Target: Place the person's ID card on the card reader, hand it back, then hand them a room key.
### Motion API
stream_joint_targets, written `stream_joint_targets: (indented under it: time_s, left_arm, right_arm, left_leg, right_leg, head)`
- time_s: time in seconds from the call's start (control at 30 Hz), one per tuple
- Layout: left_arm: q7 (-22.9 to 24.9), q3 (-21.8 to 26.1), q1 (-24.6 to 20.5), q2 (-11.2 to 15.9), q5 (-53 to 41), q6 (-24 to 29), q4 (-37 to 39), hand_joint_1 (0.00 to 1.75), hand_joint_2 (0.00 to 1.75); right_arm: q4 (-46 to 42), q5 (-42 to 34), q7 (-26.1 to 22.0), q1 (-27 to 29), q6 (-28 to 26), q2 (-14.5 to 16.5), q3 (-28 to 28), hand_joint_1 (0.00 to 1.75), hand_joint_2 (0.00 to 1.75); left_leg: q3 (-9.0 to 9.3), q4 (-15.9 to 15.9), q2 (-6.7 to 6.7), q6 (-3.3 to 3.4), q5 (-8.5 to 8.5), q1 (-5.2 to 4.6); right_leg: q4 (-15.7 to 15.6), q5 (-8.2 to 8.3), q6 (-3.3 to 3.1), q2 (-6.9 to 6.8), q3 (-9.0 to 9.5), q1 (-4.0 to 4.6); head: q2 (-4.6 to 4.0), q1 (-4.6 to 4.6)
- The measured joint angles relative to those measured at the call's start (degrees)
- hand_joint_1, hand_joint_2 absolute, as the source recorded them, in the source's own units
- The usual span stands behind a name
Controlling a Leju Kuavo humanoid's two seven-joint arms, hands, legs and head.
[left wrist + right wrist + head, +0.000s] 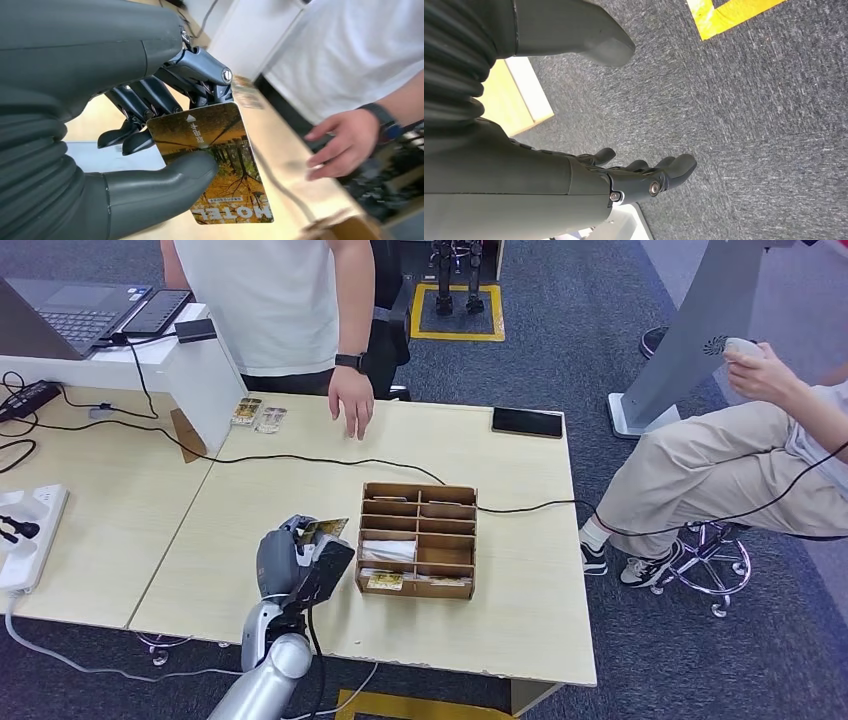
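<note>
My left hand (300,560) hovers over the table just left of the wooden card box (418,540) and pinches a room key card (215,160) with an autumn forest picture between thumb and fingers. That card (322,530) pokes out at the top of the hand. The person's hand (351,400) hovers over the far table edge, fingers down, and the person's hand (340,145) lies beyond the card. Two small cards (257,415) lie by the white card reader stand (200,375). My right hand (634,175) hangs over the carpet, fingers apart and holding nothing.
A black cable (330,462) crosses the table behind the box. A black phone (527,422) lies at the far right corner. A laptop (70,310) and power strip (25,530) sit to the left. A seated person (740,470) is at the right.
</note>
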Motion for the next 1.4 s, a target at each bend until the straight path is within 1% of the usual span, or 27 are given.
stream_joint_targets:
  time_s: [0.13,0.27,0.57,0.8,0.83,0.93,0.97,1.1,1.23,1.3,1.4]
  left_arm:
    - [-0.7,-2.1,-1.7,0.1,4.6,-2.3,-4.7,1.75,1.75]
    - [-0.7,-3.4,-4.7,0.3,6.1,-2.7,-6.5,1.75,1.75]
    - [-0.4,-3.9,-12.6,1.0,12.2,-3.8,-6.3,1.75,1.75]
    - [0.1,-3.9,-17.2,1.3,14.2,-3.6,-4.2,1.75,1.75]
    - [0.2,-3.9,-17.7,1.3,14.4,-3.6,-3.8,1.67,1.75]
    - [0.4,-3.9,-19.1,1.3,15.7,-3.4,-2.4,0.36,1.75]
    - [0.3,-3.9,-19.6,1.3,16.3,-3.3,-1.9,0.00,1.75]
    - [-0.3,-3.9,-20.7,1.2,17.5,-2.3,-0.4,0.00,1.75]
    - [-1.8,-4.1,-20.3,1.1,18.3,-1.7,-0.1,0.00,1.75]
    - [-3.0,-4.6,-19.3,1.2,18.8,-1.5,-0.9,0.00,1.75]
    - [-5.3,-5.4,-16.3,1.4,19.9,-1.5,-3.8,0.00,1.75]
  right_arm:
    - [0.1,0.2,-0.1,0.0,-0.2,0.0,0.2,0.00,1.75]
    - [0.3,0.8,-0.2,0.0,-0.6,0.0,0.6,0.00,1.75]
    - [1.1,1.0,-0.1,-0.1,-1.3,0.0,1.5,0.00,1.75]
    - [1.7,1.7,0.0,-0.2,-1.8,0.0,2.1,0.00,1.75]
    - [1.8,1.8,0.0,-0.2,-1.8,0.0,2.2,0.00,1.75]
    - [2.0,1.9,0.1,-0.2,-1.8,0.0,2.5,0.00,1.75]
    - [2.1,1.9,0.1,-0.2,-1.8,0.0,2.5,0.00,1.75]
    - [2.3,1.8,0.2,-0.2,-1.8,0.0,2.7,0.00,1.75]
    - [2.4,1.6,0.2,-0.2,-1.9,0.0,2.7,0.00,1.75]
    - [2.4,1.2,0.2,-0.2,-1.9,0.0,2.7,0.00,1.75]
    - [2.4,0.7,0.2,-0.1,-1.9,0.0,2.7,0.00,1.75]
  left_leg:
    - [-0.05,0.0,0.00,0.00,0.00,0.00]
    - [-0.08,0.0,0.00,0.00,0.00,0.00]
    - [-0.08,0.0,0.01,0.02,0.03,0.00]
    - [-0.12,0.0,0.00,0.02,0.02,0.00]
    - [-0.13,0.0,0.01,0.02,0.02,0.00]
    - [-0.13,0.0,0.01,0.02,0.02,-0.01]
    - [-0.13,0.0,0.01,0.02,0.02,-0.01]
    - [-0.13,0.0,0.01,0.02,0.02,0.00]
    - [-0.13,0.0,0.02,0.02,0.02,0.00]
    - [-0.14,0.0,0.02,0.02,0.02,0.00]
    - [-0.15,0.0,0.02,0.03,0.01,0.00]
  right_leg:
    - [0.0,0.01,0.01,0.00,-0.05,0.00]
    - [0.0,0.01,0.01,0.00,-0.07,0.00]
    - [0.0,0.02,0.01,0.00,-0.08,0.00]
    - [0.0,0.02,0.01,0.01,-0.11,0.00]
    - [0.0,0.02,0.01,0.01,-0.11,0.00]
    - [0.0,0.03,0.01,0.01,-0.11,0.00]
    - [0.0,0.03,0.02,0.01,-0.11,0.00]
    - [0.0,0.03,0.02,0.02,-0.12,0.00]
    - [0.0,0.03,0.01,0.02,-0.12,0.00]
    - [0.0,0.02,0.01,0.02,-0.12,0.00]
    - [0.0,0.02,0.01,0.03,-0.13,0.00]
  head:
    - [0.00,0.00]
    - [0.00,0.00]
    - [0.00,0.00]
    - [0.00,0.00]
    - [0.00,0.00]
    - [0.00,0.00]
    - [0.00,0.00]
    - [0.00,0.00]
    - [0.00,0.00]
    - [0.00,0.00]
    - [-0.01,0.00]
